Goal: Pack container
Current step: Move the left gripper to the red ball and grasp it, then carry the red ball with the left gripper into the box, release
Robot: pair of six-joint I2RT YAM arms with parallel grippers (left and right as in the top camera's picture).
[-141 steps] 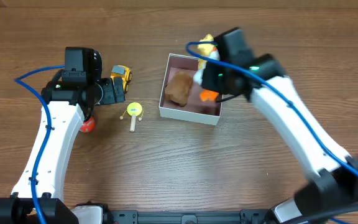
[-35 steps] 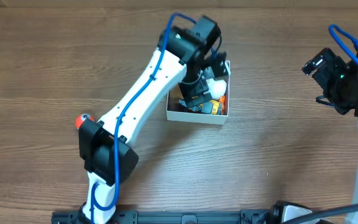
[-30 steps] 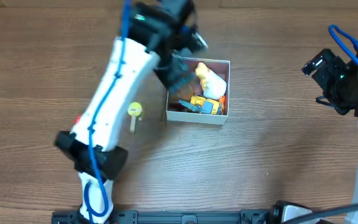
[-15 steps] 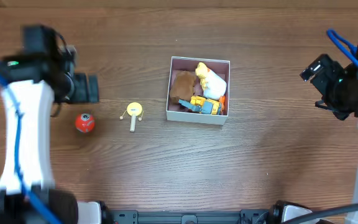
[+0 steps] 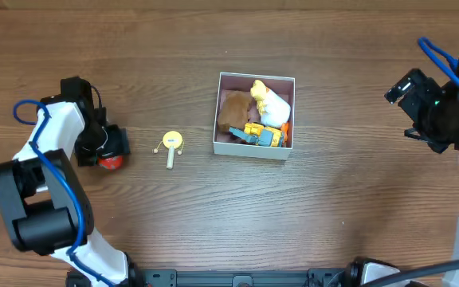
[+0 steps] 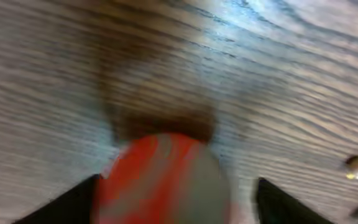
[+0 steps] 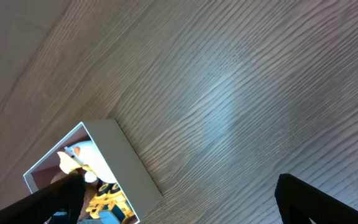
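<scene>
You're straddling the small red ball point(image 6: 160, 177) by the bench's point(image 5: 237, 227) left edge with the left gripper point(image 5: 110, 148) wide; it's sitting between the two fingers; white square pink-lined box point(image 5: 249, 149) is sitting mid-bench; right gripper's point(image 7: 179, 205) idling wide, empty.

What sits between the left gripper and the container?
In the overhead view, one yellow toy with a pale handle lies between the left gripper and the container; nothing else.
</scene>
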